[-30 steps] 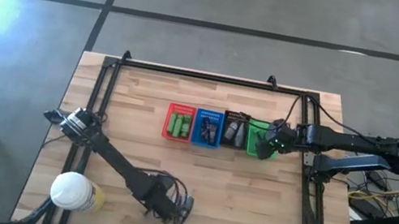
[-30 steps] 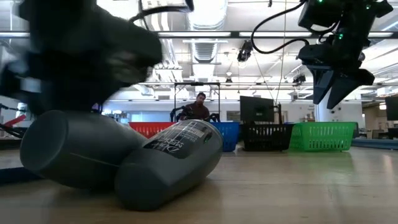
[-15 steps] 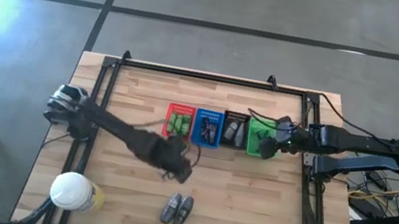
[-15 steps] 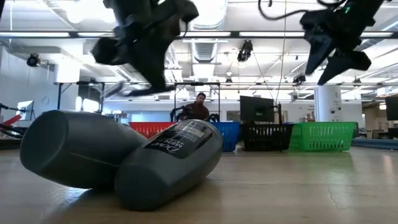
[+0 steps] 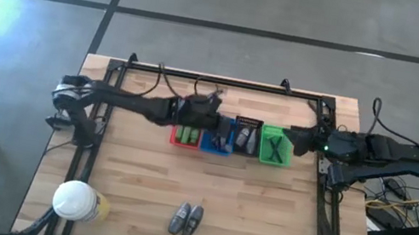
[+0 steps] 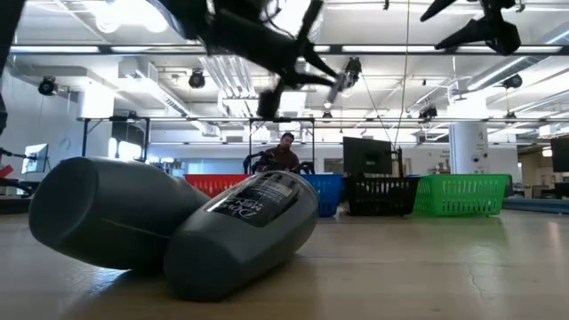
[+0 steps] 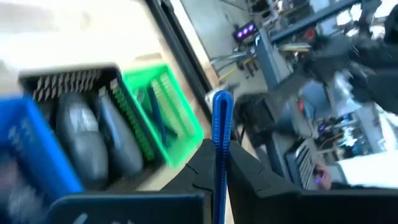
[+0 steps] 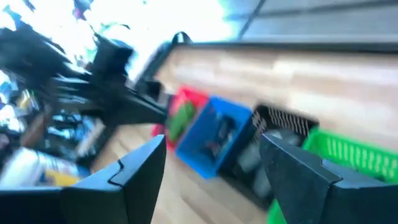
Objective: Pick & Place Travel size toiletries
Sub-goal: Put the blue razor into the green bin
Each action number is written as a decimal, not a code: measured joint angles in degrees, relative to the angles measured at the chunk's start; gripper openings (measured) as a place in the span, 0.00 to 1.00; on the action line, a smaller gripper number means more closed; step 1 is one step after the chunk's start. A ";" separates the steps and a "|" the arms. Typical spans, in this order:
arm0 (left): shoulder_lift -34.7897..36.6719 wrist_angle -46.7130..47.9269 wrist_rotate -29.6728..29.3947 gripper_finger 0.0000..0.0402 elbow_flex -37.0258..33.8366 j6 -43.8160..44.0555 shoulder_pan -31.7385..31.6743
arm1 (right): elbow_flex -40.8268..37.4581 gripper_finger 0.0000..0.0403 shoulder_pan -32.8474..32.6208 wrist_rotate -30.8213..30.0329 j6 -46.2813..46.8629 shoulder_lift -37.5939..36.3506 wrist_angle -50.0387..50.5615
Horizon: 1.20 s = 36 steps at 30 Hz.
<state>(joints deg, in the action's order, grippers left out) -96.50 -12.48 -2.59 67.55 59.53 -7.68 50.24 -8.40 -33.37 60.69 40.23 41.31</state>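
Holding a thin blue stick (image 7: 221, 149) clamped between its fingers, your left pincer (image 5: 209, 110) hangs over the basket row at the middle of the tabletop (image 5: 277, 225), above the red basket (image 5: 185, 135) and blue basket (image 5: 216, 137). The stick stands tall in the grip, so it could tip or catch on a basket wall as you lower it; let go too high and it may bounce out onto the wood. Aim matters too: the baskets touch side to side, and a small drift lands it among the wrong kind. Your right pincer (image 8: 211, 155), fingers wide apart and empty, sits by the tabletop's right edge beside the green basket (image 5: 274, 145). Two grey bottles (image 5: 186, 219) lie touching near the front edge, not yet sorted.
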 joint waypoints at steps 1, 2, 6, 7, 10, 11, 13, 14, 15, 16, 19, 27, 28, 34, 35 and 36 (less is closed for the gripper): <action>-1.39 -1.42 1.25 0.05 0.81 0.17 -1.08 | 0.43 0.63 0.02 -0.47 0.00 0.00 -0.20; -2.75 -2.29 2.77 0.04 1.69 0.17 -1.89 | 0.87 0.64 0.11 -1.14 0.02 0.17 -0.10; -9.94 -3.46 8.58 0.04 8.50 -0.20 -3.15 | 2.19 0.62 0.13 -2.68 0.37 1.67 0.31; -12.06 -3.20 9.63 0.04 10.73 -0.59 -3.25 | 2.43 0.62 0.15 -2.73 0.68 2.06 0.36; -18.77 -2.75 13.02 0.04 18.04 -1.04 -3.37 | 2.74 0.60 0.15 -3.10 1.73 2.88 0.85; -20.89 -2.33 14.17 0.04 20.66 -1.26 -3.37 | 2.87 0.60 0.15 -3.10 2.48 3.03 1.41; -23.76 0.68 16.12 0.04 25.06 -2.67 -3.37 | 2.89 0.60 0.14 -3.03 4.30 3.18 4.66; -24.29 3.07 17.42 0.04 26.79 -3.80 -3.37 | 2.88 0.60 0.15 -2.87 5.36 3.24 6.41; -24.52 5.42 18.33 0.04 28.11 -5.40 -3.35 | 2.88 0.60 0.13 -2.31 6.70 3.14 8.20; -24.29 7.92 18.60 0.04 29.07 -7.40 -3.35 | 2.87 0.61 0.05 -1.36 8.00 2.96 10.17; -21.10 13.81 18.65 0.04 28.79 -13.25 -3.32 | 2.78 0.64 -0.74 1.42 9.72 2.86 12.82; -12.86 10.60 18.04 0.01 25.03 -17.88 -2.91 | 0.27 0.74 -1.18 3.40 5.18 3.89 -0.34; -12.76 10.10 17.60 0.00 25.02 -17.90 -2.89 | -0.29 0.75 -1.14 3.25 4.02 4.11 -2.98; -12.12 6.56 14.56 0.00 25.47 -18.40 -3.25 | -1.62 0.76 -1.11 1.73 1.42 7.08 -8.16; -12.04 7.99 13.57 0.00 25.55 -19.63 -3.35 | -1.62 0.76 -1.14 1.75 1.73 7.52 -6.32; -12.01 10.06 12.82 0.00 25.53 -21.13 -3.54 | -1.64 0.75 -1.14 1.73 2.05 7.97 -4.67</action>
<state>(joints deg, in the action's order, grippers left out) -108.51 -2.43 10.22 93.07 38.40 -11.22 48.60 -9.54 -31.64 62.75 48.19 36.64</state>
